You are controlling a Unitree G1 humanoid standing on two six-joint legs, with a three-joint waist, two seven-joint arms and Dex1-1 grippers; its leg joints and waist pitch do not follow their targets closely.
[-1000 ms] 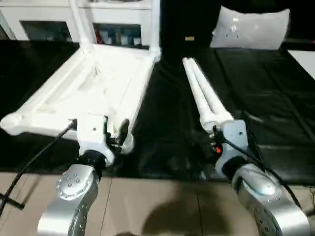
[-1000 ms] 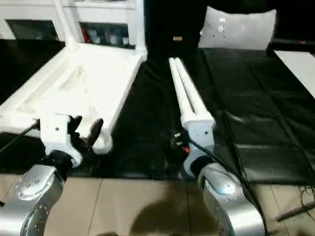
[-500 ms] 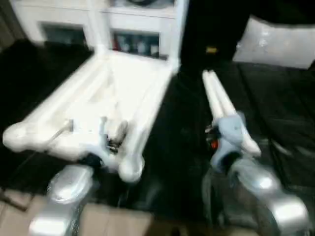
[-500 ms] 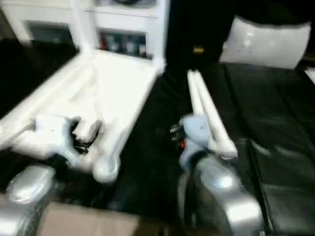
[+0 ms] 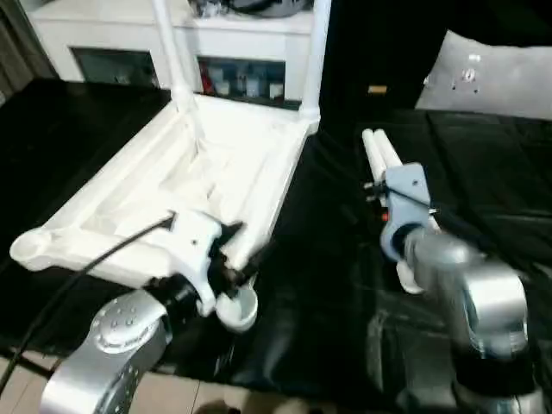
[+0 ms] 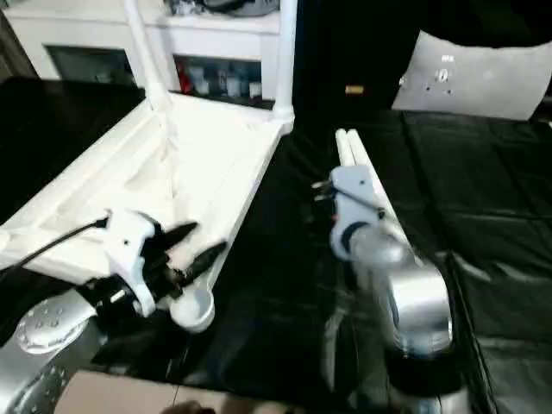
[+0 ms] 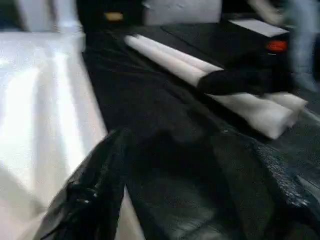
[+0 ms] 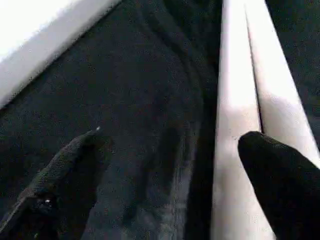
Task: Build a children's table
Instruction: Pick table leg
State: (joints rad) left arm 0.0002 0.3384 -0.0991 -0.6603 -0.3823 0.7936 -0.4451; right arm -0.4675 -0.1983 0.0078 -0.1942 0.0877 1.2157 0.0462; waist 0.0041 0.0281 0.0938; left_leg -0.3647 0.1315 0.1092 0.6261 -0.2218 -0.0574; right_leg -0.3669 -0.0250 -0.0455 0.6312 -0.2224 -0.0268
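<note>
Nearest: left gripper (image 6: 191, 242), fingers spread and empty, hovering just over the near right corner socket (image 6: 193, 308) of the top (image 5: 198, 185). The top lies underside up on the black-covered worktop (image 5: 328, 259), ribs and cross-braces showing, two legs already standing in its far sockets: far left leg (image 5: 172, 52) and far right leg (image 5: 315, 56). Near right socket open and unfilled; near left corner (image 5: 30, 247) likewise bare. To the right, well apart from the top: right gripper (image 8: 170, 150), fingers open, poised over the middle of two loose legs (image 5: 379, 155) lying side by side, touching, pointing away from the robot; one finger (image 8: 280, 170) sits over the nearer leg, the other finger (image 8: 75, 160) over bare black cover beside it. Step in hand, by judgement: fetching the third leg; roughly half the legs fitted. Next move calls for the fingers to straddle one leg alone, close on it, lift it clear of its neighbour, and carry its fitting end to an open near socket. View differences: the right wrist view gives the finger gap and which leg lies under it, hidden behind the wrist housing in the eye views; the left wrist view shows the leg pair from the side, with the right gripper's housing (image 7: 305, 35) at the edge. Farthest: cabinet (image 5: 224, 34), pale pad (image 5: 492, 73).
</note>
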